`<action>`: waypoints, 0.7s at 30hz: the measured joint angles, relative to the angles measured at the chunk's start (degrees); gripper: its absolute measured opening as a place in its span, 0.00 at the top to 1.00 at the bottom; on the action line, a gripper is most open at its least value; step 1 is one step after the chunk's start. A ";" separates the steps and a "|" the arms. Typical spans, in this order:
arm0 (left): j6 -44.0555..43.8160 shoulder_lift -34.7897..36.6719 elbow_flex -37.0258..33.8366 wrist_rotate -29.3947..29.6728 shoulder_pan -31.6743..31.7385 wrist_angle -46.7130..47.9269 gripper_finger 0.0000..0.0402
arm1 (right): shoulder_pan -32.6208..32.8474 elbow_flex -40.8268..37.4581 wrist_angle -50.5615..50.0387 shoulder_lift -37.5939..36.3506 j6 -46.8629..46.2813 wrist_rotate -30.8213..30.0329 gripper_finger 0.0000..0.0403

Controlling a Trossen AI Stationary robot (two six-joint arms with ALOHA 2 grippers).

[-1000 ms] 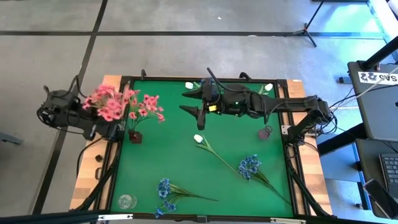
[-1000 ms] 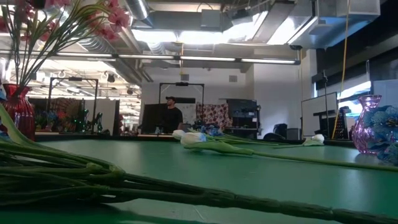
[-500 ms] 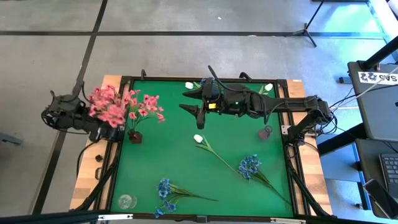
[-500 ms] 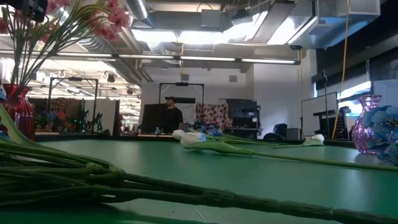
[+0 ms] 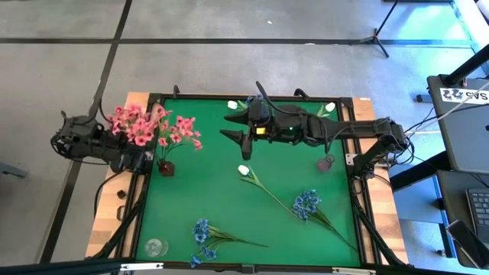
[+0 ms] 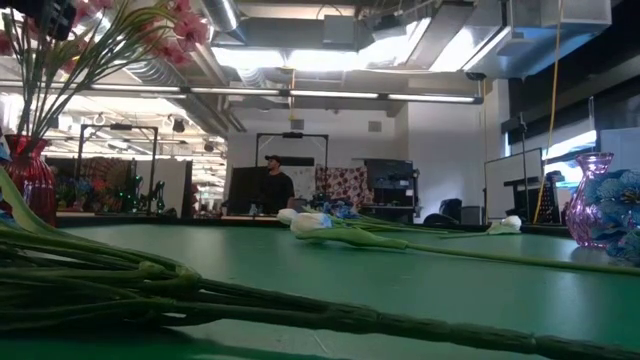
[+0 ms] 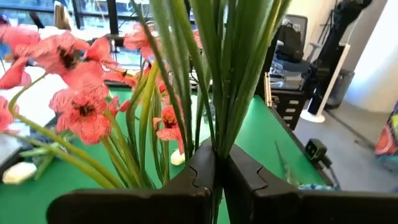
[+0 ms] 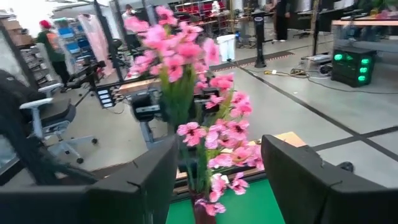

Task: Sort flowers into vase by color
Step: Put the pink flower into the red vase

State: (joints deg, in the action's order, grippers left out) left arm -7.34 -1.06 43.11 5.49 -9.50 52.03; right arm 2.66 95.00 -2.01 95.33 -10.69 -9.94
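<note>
The left gripper (image 7: 217, 177) pinches a pink flower bunch (image 5: 134, 126) by its stems, apparently just beside the red vase (image 5: 166, 166). The right gripper (image 5: 243, 130) hangs open above the green mat (image 5: 229, 206).

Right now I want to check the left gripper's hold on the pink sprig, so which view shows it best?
The left wrist view: the left gripper is shut on the green stems of the pink flower sprig. The high view shows only blossoms over that gripper at the table's left edge. The right wrist view shows it distantly; the low view doesn't show the grip.
</note>
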 joint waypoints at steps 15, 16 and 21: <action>-9.45 -0.02 0.02 2.62 0.00 1.39 0.92 | -0.05 0.00 -1.41 0.02 2.14 0.47 0.43; -9.60 -0.02 0.02 2.87 0.00 1.40 0.90 | -0.03 0.00 -1.41 0.02 2.14 0.48 0.43; -9.69 -0.02 0.02 3.42 0.00 1.49 0.82 | -0.03 0.00 -1.76 0.02 2.16 0.51 0.43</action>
State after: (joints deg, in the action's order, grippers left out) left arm -17.04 -1.08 43.13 8.91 -9.50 53.52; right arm 2.63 95.00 -3.77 95.35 -8.54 -9.43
